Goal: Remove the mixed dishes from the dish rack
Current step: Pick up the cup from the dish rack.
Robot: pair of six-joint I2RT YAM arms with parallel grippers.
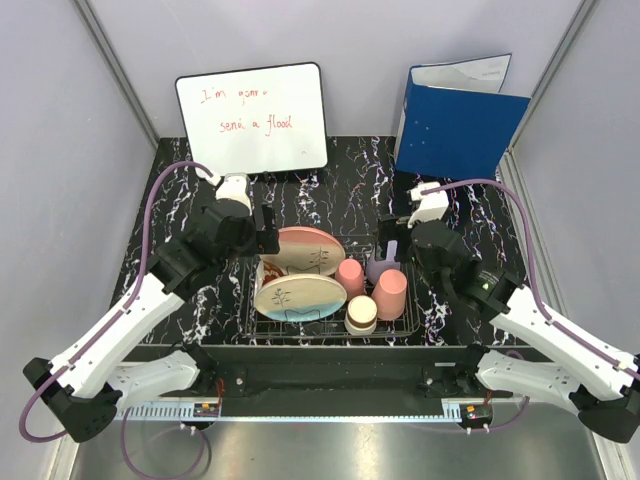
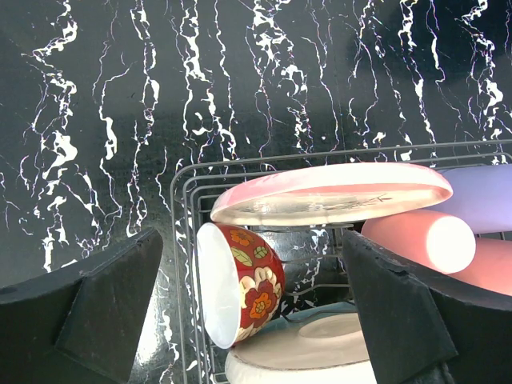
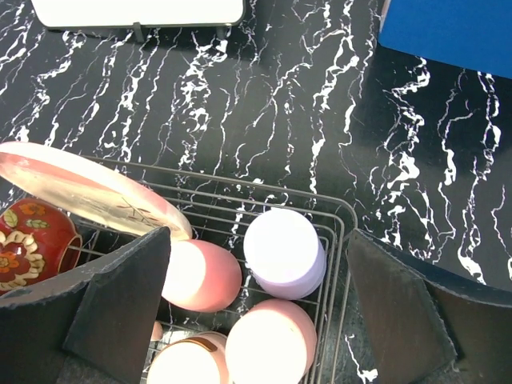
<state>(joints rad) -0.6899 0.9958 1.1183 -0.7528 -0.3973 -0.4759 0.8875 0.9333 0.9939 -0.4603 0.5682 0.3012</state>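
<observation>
The black wire dish rack (image 1: 414,322) holds two plates, a cream-pink one leaning at the back (image 1: 300,247) and a cream-and-blue one in front (image 1: 298,297). It also holds two pink tumblers (image 1: 350,275) (image 1: 390,292), a lavender tumbler (image 1: 381,266) and a cream-and-brown bowl (image 1: 361,314). My left gripper (image 2: 256,320) is open above the rack's left end, over a red floral bowl (image 2: 244,280) lying on its side beneath the back plate (image 2: 332,196). My right gripper (image 3: 260,312) is open above the lavender tumbler (image 3: 284,252) and the pink tumblers (image 3: 200,276) (image 3: 268,344).
A whiteboard (image 1: 252,118) with red writing stands at the back left and a blue folder (image 1: 458,128) at the back right. The rack stands on a black marbled table (image 1: 340,185) between grey side walls.
</observation>
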